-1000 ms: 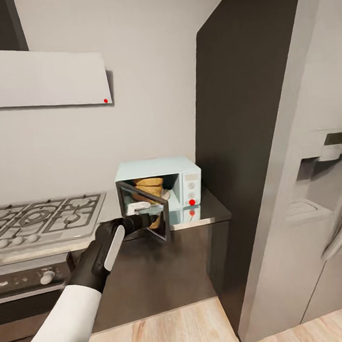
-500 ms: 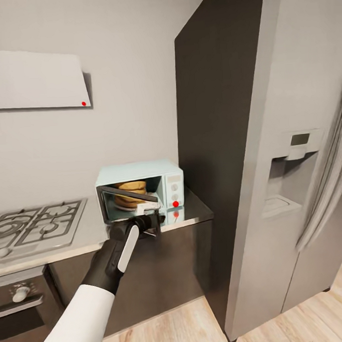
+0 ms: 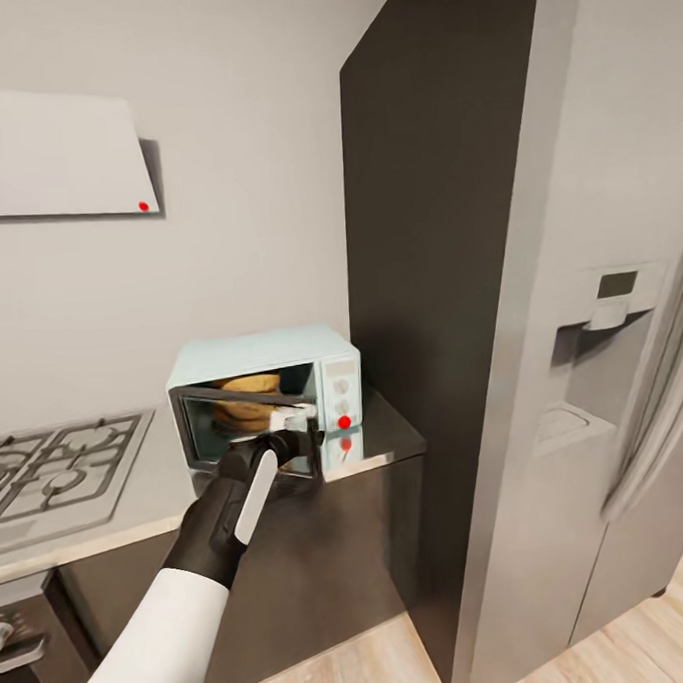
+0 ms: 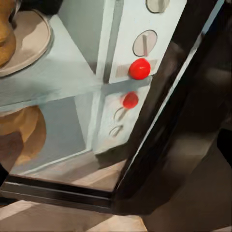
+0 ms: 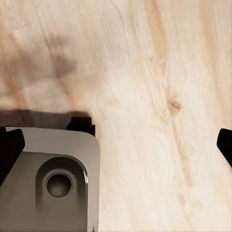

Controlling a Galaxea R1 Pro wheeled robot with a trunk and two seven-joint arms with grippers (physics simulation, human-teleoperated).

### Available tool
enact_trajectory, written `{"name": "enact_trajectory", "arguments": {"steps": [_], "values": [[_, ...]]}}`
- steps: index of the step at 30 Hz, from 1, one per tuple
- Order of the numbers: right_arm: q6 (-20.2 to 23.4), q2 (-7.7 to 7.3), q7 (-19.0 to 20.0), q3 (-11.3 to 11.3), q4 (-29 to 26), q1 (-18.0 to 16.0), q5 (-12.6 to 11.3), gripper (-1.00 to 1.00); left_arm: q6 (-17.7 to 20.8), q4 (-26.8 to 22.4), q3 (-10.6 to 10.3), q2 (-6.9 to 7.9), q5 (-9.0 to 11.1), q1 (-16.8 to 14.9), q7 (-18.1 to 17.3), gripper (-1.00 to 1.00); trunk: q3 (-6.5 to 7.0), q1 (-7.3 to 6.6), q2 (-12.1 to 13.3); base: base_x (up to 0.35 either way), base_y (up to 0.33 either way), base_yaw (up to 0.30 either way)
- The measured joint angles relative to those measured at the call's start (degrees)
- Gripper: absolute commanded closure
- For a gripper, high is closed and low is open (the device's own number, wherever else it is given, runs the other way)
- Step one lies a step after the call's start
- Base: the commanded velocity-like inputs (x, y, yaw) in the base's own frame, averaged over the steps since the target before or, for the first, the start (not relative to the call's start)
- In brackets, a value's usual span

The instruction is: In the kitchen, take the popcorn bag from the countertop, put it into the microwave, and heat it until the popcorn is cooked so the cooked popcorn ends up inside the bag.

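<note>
Grey fridge (image 3: 584,389) beside dark tall panel (image 3: 426,227), gas hob (image 3: 58,476), pale wooden floor (image 5: 145,72).

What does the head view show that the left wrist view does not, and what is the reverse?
The head view adds the left gripper at the partly open microwave door, the gas hob and the fridge. The left wrist view adds the round plate under the popcorn bag. Both show the microwave, its red button and the bag inside.

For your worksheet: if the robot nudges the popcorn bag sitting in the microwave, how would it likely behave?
The popcorn bag looks like folded paper, so it probably crumples rather than resists. It stands tall on the turntable, so it may tip. It is likely light.
</note>
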Motion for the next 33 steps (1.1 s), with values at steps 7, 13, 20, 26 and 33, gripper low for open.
{"name": "enact_trajectory", "arguments": {"steps": [7, 13, 20, 26, 33], "values": [[-0.03, -0.01, 0.0, -0.01, -0.01, 0.0, 0.01, -1.0, -0.03, 0.23, -0.01, -0.18, 0.29, 0.0, 0.01, -1.0, 0.0, 0.0, 0.0, 0.321, 0.0, 0.0], [-0.3, 0.18, 0.01, 0.06, -0.02, 0.0, 0.04, -1.0, -0.01, 0.37, 0.06, -0.15, -0.19, 0.01, 0.11, -1.0, 0.0, 0.0, 0.0, 0.321, 0.0, 0.0], [-0.03, -0.11, 0.0, -0.01, -0.01, 0.0, 0.05, -1.0, -0.06, 0.22, 0.14, -0.07, 0.26, 0.01, 7.37, -1.0, 0.0, 0.0, 0.0, 0.32, 0.0, 0.0], [0.07, -0.16, 0.0, -0.01, 0.0, 0.0, 0.06, -1.0, 17.87, -6.97, 0.19, -0.16, 1.15, 0.06, 8.55, -1.0, -0.01, -0.03, -0.03, 0.199, 0.0, 0.0], [0.23, -0.17, 0.01, -0.01, 0.0, 0.0, 0.08, -1.0, 0.49, -0.1, 0.15, -0.69, 4.01, 0.01, 9.12, -1.0, 0.0, 0.07, 0.02, -0.289, 0.0, 0.0]]}}
